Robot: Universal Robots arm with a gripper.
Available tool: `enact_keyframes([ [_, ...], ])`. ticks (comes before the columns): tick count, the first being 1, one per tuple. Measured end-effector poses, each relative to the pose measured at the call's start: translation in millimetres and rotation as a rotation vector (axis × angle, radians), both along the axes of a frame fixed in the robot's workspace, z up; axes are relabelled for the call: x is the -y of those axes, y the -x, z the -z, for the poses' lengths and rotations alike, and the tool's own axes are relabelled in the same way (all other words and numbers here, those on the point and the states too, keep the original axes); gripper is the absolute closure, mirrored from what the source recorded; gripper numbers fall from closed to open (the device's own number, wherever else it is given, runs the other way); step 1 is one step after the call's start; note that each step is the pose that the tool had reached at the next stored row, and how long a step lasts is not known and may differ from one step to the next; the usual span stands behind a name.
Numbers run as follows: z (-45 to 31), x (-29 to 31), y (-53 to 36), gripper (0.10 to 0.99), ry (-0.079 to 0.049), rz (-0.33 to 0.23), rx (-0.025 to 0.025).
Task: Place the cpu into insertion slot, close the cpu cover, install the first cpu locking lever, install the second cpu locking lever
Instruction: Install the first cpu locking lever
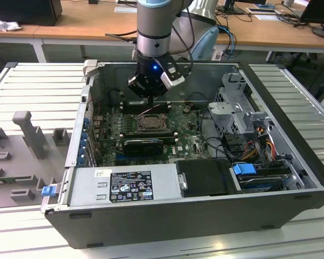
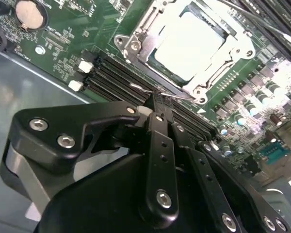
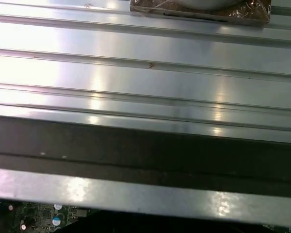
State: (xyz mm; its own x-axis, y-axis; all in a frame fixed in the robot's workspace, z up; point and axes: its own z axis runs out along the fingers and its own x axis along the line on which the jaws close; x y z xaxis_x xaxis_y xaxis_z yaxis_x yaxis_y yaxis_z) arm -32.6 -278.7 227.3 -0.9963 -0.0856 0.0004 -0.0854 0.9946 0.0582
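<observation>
— Where are we hovering?

— We are hanging the gripper (image 1: 149, 90) inside the open computer case (image 1: 291, 162), just above the motherboard (image 2: 63, 43).

— And the jaws?

— In the second wrist view the fingers (image 2: 157, 145) are pressing together, nothing between them that we can see.

— The cpu (image 2: 189, 46)?

— It is sitting in the insertion slot (image 2: 136, 46), just beyond the fingertips, with the cpu cover (image 2: 223, 29) lying around it. The memory slots (image 2: 121, 80) are running between jaws and socket.

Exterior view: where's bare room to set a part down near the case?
The ribbed table is bare on the exterior view's left of the computer case, behind the grey fixtures. Inside is crowded: the gripper over the cpu, cables beside the drive cage.
</observation>
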Motion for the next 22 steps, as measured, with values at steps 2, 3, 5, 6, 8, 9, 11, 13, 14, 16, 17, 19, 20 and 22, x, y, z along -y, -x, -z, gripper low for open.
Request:
enact_keyframes([
  [2, 1.8, 0.0, -4.5, 0.980, 0.000, 0.005, 0.0000],
  [3, 2.5, 0.0, -5.5, 0.980, 0.000, 0.008, 0.0000],
  [5, 4.8, 0.0, -7.5, 0.980, 0.000, 0.017, 0.0002],
  [6, 6.4, 0.0, -9.3, 0.980, 0.000, 0.020, 0.0006],
  [8, 7.9, 0.0, -11.1, 0.980, 0.000, 0.022, 0.0022],
  [9, 8.4, 0.2, -11.1, 0.980, 0.000, 0.022, 0.0053],
  [11, 9.6, 0.3, -11.1, 0.980, 0.000, 0.022, 0.0151],
  [13, 11.4, 0.3, -11.1, 0.980, 0.000, 0.023, 0.0212],
  [14, 12.4, 0.4, -11.2, 0.980, 0.000, 0.023, 0.0224],
  [16, 14.9, 0.4, -11.1, 0.980, 0.000, 0.023, 0.0226],
  [17, 15.7, 0.5, -11.1, 0.980, 0.001, 0.023, 0.0226],
  [19, 16.0, 0.7, -11.1, 0.980, 0.005, 0.023, 0.0226],
  [20, 16.3, 0.8, -11.1, 0.980, 0.008, 0.024, 0.0226],
  [22, 17.2, 0.8, -11.2, 0.980, 0.009, 0.024, 0.0227],
])
